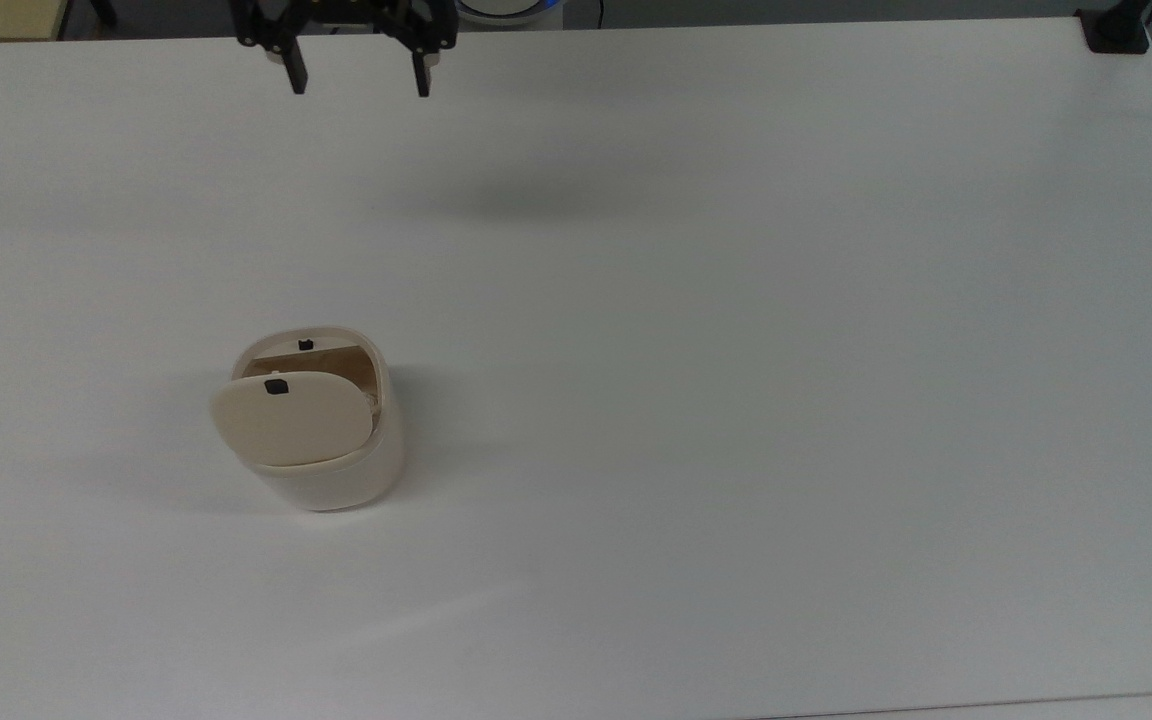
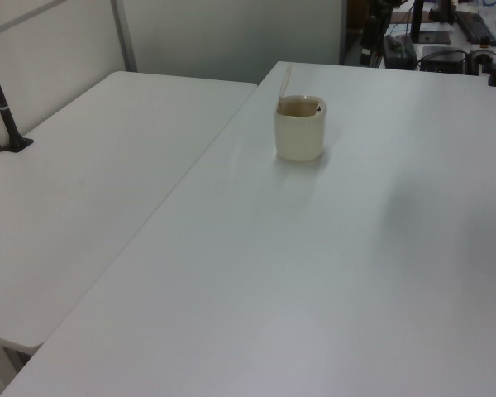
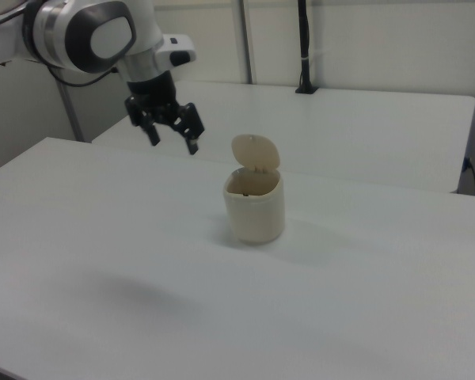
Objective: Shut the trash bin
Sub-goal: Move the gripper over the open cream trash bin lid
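Bin wide open, gripper nowhere near it yet

The trash bin [image 1: 321,440] sits on the bench [image 1: 736,350] toward the top view's left, roughly midway between the far and near edges, with its lid [image 3: 255,152] standing up on the hinge. The gripper [image 1: 356,82] hangs empty with fingers spread, up by the far edge and well apart from the bin. Biggest risk I'd guess: the bin looks light, so a sideways shove on the lid instead of a push down could tip or slide the whole thing.
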### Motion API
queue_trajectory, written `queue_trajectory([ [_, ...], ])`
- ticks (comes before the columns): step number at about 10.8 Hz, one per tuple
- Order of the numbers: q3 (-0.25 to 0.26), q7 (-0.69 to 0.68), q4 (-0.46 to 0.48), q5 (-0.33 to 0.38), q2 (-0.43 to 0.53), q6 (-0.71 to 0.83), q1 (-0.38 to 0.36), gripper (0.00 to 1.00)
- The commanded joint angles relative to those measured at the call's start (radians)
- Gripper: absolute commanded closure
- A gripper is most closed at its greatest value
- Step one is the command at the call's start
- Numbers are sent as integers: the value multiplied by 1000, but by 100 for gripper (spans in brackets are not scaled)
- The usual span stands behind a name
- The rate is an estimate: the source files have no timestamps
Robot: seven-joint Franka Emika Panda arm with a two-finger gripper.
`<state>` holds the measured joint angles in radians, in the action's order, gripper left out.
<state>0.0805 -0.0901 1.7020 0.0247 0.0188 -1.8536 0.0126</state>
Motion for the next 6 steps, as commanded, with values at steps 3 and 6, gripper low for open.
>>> queue_trajectory([
  [3, 21, 171, -72, -11, -127, -392, 4, 3],
  [6, 21, 349, -192, -43, -249, -502, 4, 8],
])
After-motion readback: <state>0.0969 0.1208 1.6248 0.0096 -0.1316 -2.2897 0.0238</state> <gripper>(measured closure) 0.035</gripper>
